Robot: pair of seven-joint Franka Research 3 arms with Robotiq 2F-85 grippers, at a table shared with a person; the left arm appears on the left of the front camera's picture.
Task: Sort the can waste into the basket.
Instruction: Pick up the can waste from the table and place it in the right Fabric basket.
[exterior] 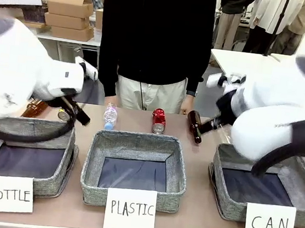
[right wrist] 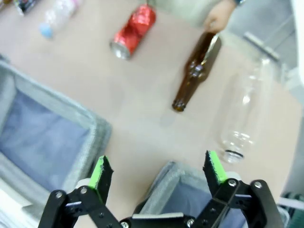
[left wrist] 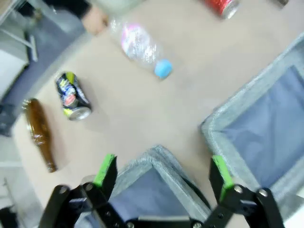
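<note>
Three grey baskets stand in a row along the near edge of the desk (exterior: 200, 225), signed BOTTLE, PLASTIC and CAN from the robot's left to its right. The CAN basket (exterior: 220, 174) sits at the right end with its white sign (exterior: 269, 222) on its front wall, and no can shows on the part of its dark lining that is in view. The red can (exterior: 158, 120) lies dented on its side behind the PLASTIC basket (exterior: 92, 167), near the desk's far edge, well apart from the CAN basket. The black can (exterior: 63, 115) lies on its side behind the BOTTLE basket (exterior: 63, 170), at the opposite end of the desk from the CAN basket. The left pincer (left wrist: 164, 166) hangs wide open and grips nothing, above a corner of the BOTTLE basket; beyond it lie the black can, a brown bottle (left wrist: 40, 133) just beside it, and a clear bottle with a pink label (left wrist: 140, 47). The right pincer (right wrist: 156, 164) is likewise spread wide and grips nothing, above a corner of the CAN basket, with the red can, a second brown bottle (right wrist: 197, 71) and a bare clear bottle (right wrist: 244, 114) lying on the desk past it. A person's hand (right wrist: 219, 19) rests at the far edge by the base of that brown bottle
</note>
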